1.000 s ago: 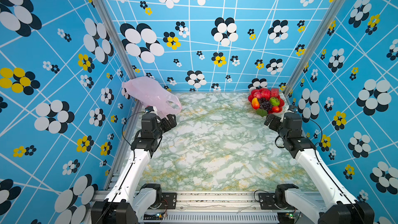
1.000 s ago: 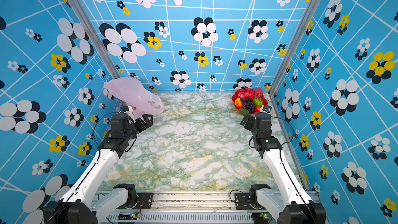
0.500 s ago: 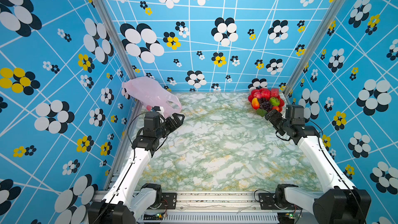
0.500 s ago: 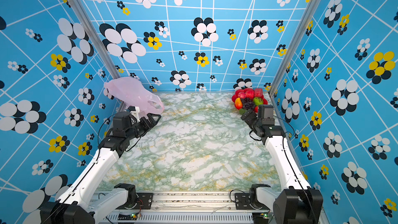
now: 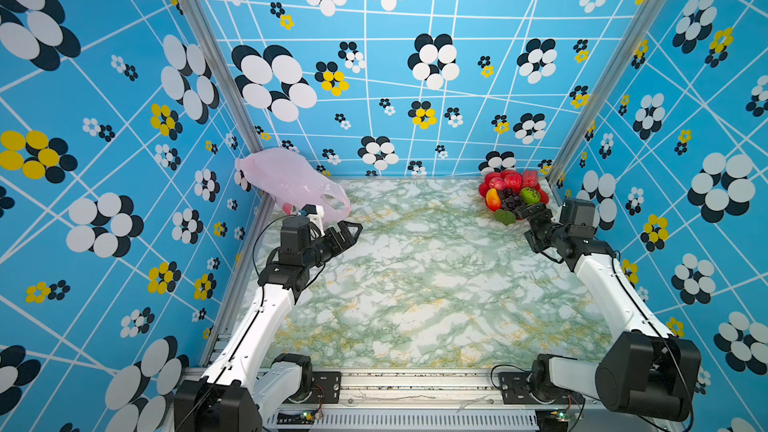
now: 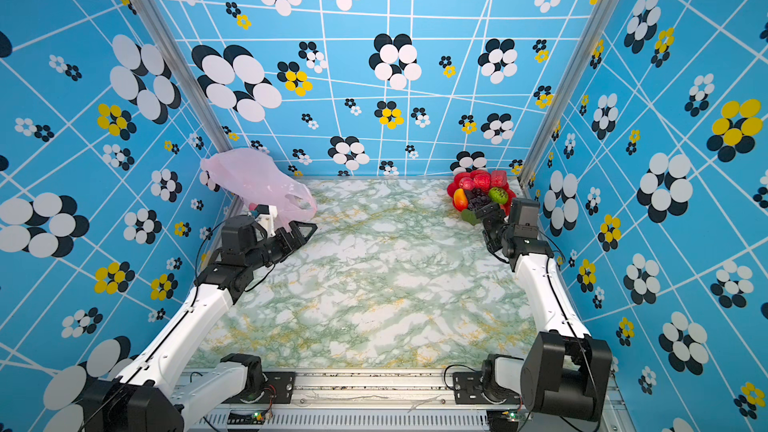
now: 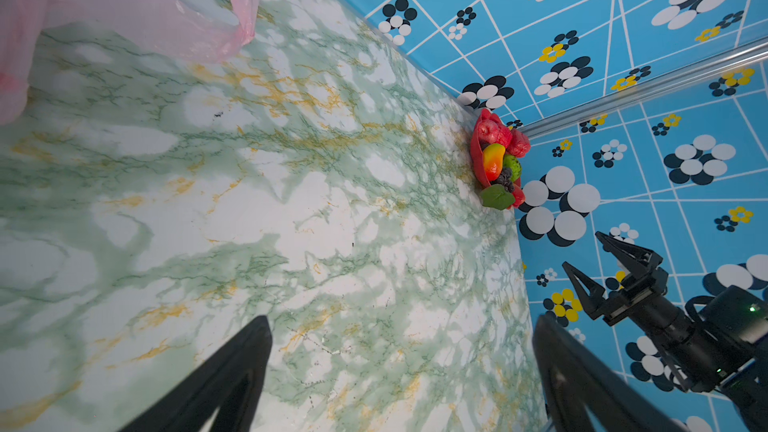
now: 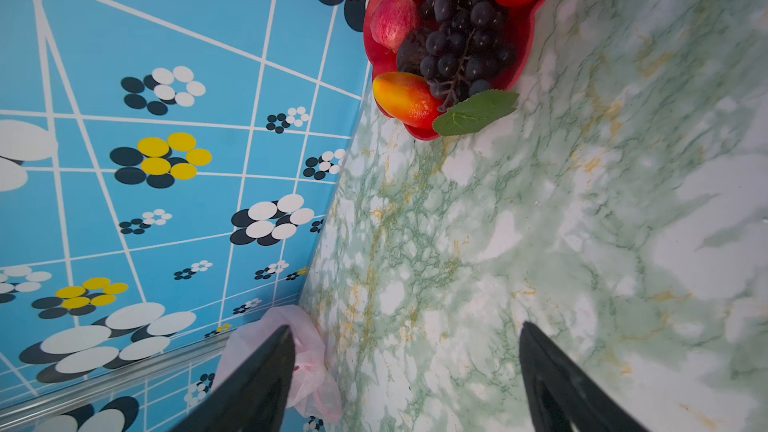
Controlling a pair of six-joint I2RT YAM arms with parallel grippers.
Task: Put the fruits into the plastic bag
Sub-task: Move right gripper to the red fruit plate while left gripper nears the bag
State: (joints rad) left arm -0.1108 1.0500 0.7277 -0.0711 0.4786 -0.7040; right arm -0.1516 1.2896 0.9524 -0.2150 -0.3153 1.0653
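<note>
**Fruits straight ahead of the right jaws, bag far across from the plate**

The fruits (image 5: 513, 195) are all heaped on the red plate (image 7: 478, 164), which is tucked into a corner of the surface (image 5: 415, 284); none is bagged yet. The right jaws are spread apart with nothing between them. They are aimed at the plate from its near side, close to the rim but not seen to touch it. At that rim lie the mango (image 8: 405, 97) and a green leaf (image 8: 473, 112), and the grape bunch (image 8: 461, 35) is stretched lengthwise away from the jaws toward the plate's middle. The right arm (image 5: 598, 272) is judged by far the nearer to the plate. The plastic bag (image 5: 286, 178) is slumped well apart from the plate, and no fruit is seen inside it. The left jaws, wide open and empty, are held just beside the bag's handles
</note>
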